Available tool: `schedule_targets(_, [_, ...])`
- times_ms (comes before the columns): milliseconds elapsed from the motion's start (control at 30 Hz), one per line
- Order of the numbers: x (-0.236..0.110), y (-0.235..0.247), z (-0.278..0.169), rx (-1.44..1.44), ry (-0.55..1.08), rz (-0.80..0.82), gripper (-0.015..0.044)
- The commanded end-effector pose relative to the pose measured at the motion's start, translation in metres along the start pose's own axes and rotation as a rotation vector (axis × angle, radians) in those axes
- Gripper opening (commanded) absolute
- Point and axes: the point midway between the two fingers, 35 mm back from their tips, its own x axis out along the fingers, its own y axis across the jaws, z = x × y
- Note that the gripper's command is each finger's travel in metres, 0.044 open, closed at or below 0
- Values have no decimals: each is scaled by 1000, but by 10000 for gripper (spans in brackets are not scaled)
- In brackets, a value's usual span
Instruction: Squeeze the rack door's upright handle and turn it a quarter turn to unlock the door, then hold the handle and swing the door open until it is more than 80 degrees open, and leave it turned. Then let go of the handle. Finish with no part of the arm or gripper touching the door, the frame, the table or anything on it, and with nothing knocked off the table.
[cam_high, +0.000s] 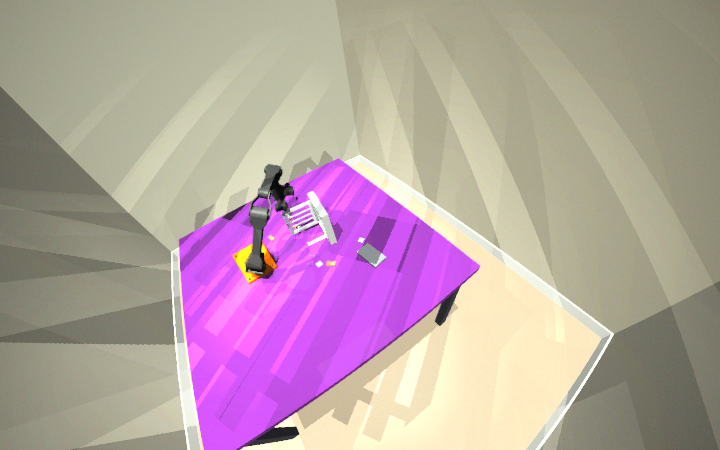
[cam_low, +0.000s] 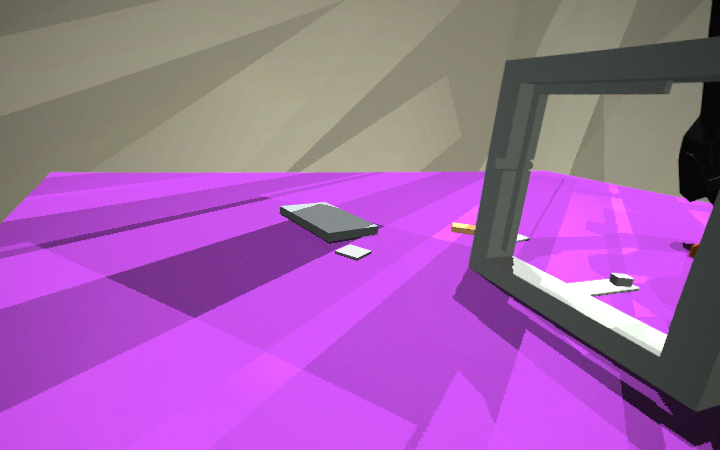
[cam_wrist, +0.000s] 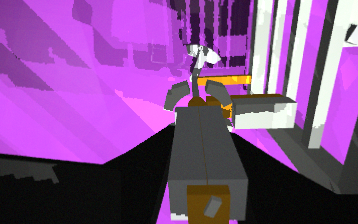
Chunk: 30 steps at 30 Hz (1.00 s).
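Note:
The white slatted rack door (cam_high: 305, 227) (cam_wrist: 301, 55) stands swung far out from its frame (cam_high: 328, 228) (cam_low: 501, 132), on the arm's side. Roughly a right angle shows, but the exact angle cannot be read. The exterior camera sees through the frame opening, with the door outside its view. My gripper (cam_high: 287, 212) (cam_wrist: 199, 137) is shut on the door handle at the door's free side. The brownish handle (cam_wrist: 196, 102) is mostly hidden by the gripper in the wrist view, and its turn angle is unclear.
A grey slab (cam_high: 370, 254) (cam_low: 339, 220) and a small white tile (cam_high: 361, 239) (cam_low: 353, 252) lie beyond the frame. An orange piece (cam_high: 331, 263) (cam_low: 463, 228) and another white tile (cam_high: 319, 263) lie nearer the arm. A small yellow block (cam_high: 271, 237) lies near the arm's base.

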Motion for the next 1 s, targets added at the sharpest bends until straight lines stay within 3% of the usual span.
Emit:
schedule_targets(0, [0, 0, 0, 23, 8, 0, 21])
schedule_targets(267, [0, 0, 0, 23, 8, 0, 21])
schedule_targets(633, [0, 0, 0, 23, 8, 0, 293])
schedule_targets(967, [-21, 0, 0, 13, -13, 45, 293])
